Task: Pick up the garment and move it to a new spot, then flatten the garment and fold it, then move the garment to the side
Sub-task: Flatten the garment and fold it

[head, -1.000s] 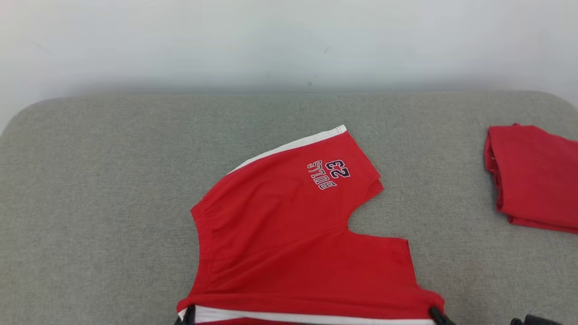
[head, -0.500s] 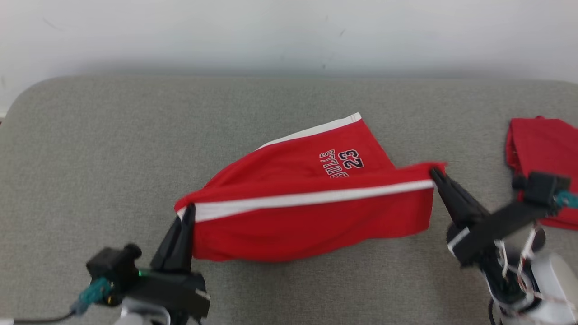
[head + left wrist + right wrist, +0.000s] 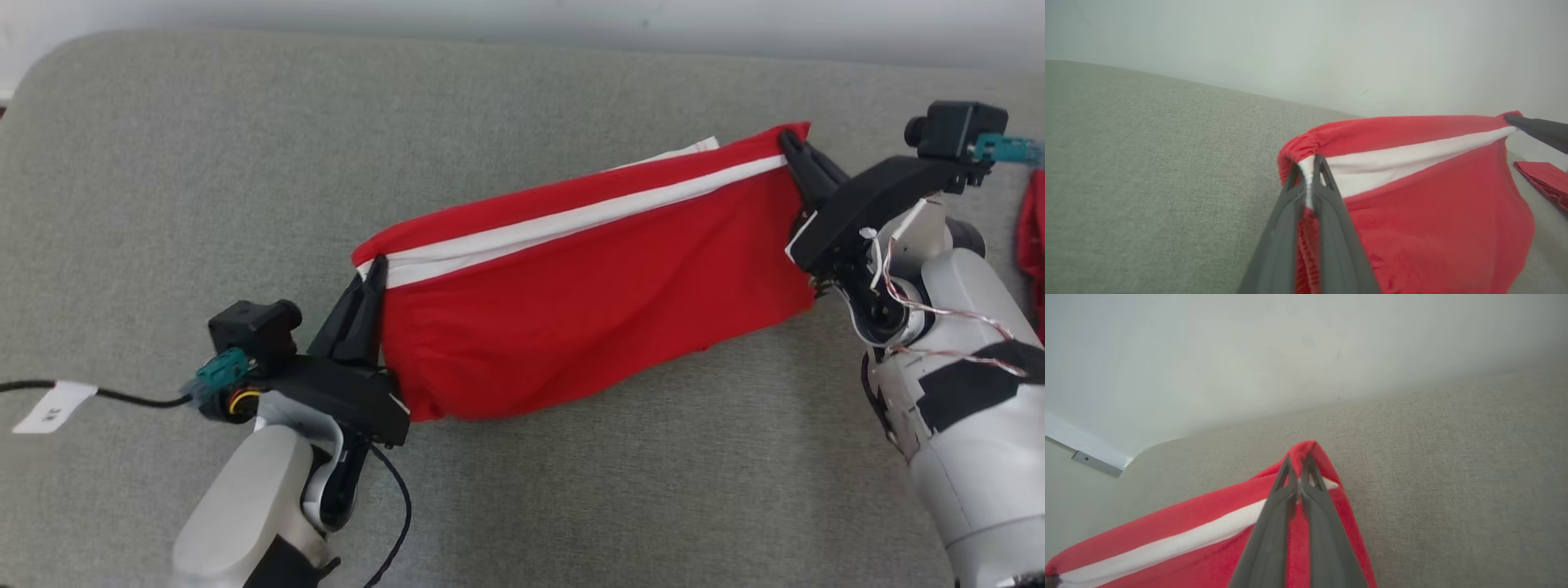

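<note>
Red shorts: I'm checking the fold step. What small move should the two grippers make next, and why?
Probably lower both grippers together until the cloth lies flat. The left gripper and right gripper are each shut on an end of the white-striped edge, holding the red shorts taut with the body hanging below, over the grey cushion.

My head camera looks steeply down from above onto the grey woven-fabric padded surface point(image 3: 163, 204), set back enough to take in both arms. My left wrist camera sits low and very close behind the left gripper point(image 3: 1308, 165), looking along it toward the plain pale wall point(image 3: 1290, 49). My right wrist camera rides just as close behind the right gripper point(image 3: 1298, 459), facing that wall too. All three views share the red cloth shorts with a white side stripe point(image 3: 588, 310); the left wrist view also catches the right gripper's tip.
</note>
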Controlling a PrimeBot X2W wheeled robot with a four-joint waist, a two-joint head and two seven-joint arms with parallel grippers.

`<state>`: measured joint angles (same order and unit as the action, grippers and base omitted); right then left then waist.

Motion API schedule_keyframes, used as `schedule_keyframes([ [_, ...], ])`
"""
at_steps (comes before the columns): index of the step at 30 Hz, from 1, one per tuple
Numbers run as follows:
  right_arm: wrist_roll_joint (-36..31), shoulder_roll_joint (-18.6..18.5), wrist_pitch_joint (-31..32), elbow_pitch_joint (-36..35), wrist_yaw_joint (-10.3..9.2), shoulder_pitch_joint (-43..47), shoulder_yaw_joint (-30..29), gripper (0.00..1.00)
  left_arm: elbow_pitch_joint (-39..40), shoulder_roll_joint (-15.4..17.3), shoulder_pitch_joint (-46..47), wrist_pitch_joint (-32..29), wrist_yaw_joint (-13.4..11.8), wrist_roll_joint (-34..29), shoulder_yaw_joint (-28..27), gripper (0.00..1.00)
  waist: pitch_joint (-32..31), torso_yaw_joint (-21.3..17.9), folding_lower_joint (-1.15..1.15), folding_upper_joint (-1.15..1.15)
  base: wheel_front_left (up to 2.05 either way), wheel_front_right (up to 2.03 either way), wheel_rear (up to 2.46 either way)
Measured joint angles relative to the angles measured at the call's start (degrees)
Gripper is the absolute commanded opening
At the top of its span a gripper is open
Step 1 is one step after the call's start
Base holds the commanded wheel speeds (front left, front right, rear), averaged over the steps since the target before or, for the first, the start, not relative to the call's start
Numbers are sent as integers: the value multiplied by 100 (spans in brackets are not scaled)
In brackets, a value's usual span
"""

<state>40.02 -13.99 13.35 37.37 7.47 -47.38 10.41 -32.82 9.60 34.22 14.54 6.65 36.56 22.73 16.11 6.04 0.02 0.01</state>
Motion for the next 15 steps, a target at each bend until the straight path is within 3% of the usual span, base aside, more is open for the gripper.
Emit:
schedule_keyframes([
  [9, -140, 137, -957, 1719, 0, -918, 211, 0, -712, -246, 584, 34, 77, 40, 180, 0, 310, 381, 0, 0, 0, 0, 0],
  [14, -180, 157, -1457, 2184, 0, -1020, 441, 0, -914, -325, 669, 42, 77, 94, 452, 0, 316, 454, 0, 1, 0, 0, 0],
  [15, -180, 175, -1551, 2254, 0, -1021, 490, 39, -942, -331, 699, 43, 77, 93, 479, 11, 299, 453, -1, 0, 0, 0, 0],
])
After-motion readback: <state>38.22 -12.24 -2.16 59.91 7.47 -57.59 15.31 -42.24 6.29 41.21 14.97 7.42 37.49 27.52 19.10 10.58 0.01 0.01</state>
